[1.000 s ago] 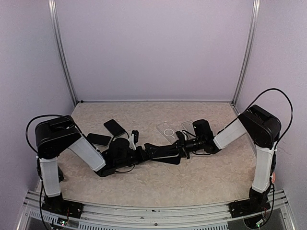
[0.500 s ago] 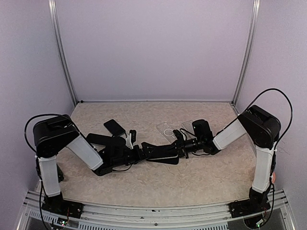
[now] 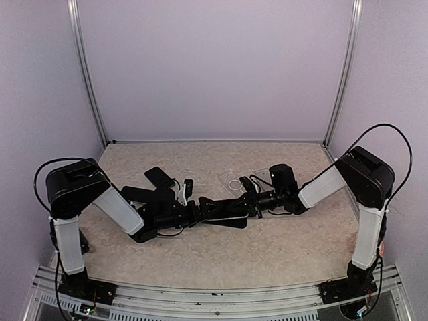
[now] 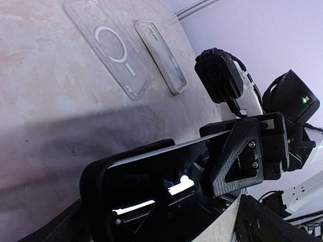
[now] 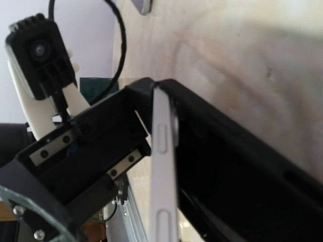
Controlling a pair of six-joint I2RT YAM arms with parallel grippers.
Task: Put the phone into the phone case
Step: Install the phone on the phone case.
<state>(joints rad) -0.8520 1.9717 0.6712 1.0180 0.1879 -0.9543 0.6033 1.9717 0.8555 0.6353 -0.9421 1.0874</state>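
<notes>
Black left pincer is open at one end and right pincer is clamped on the other end of the black silver-edged slab phone, seemingly just above the worktop. At its 12 o'clock lies the thin transparent phone case with its white ring. I reckon an early release could twist the phone and drop it short of the case.

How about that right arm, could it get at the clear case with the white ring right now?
Probably not yet. The phone case lies uncovered just beyond the right gripper, but its jaws are shut on the phone, so they are not free.
</notes>
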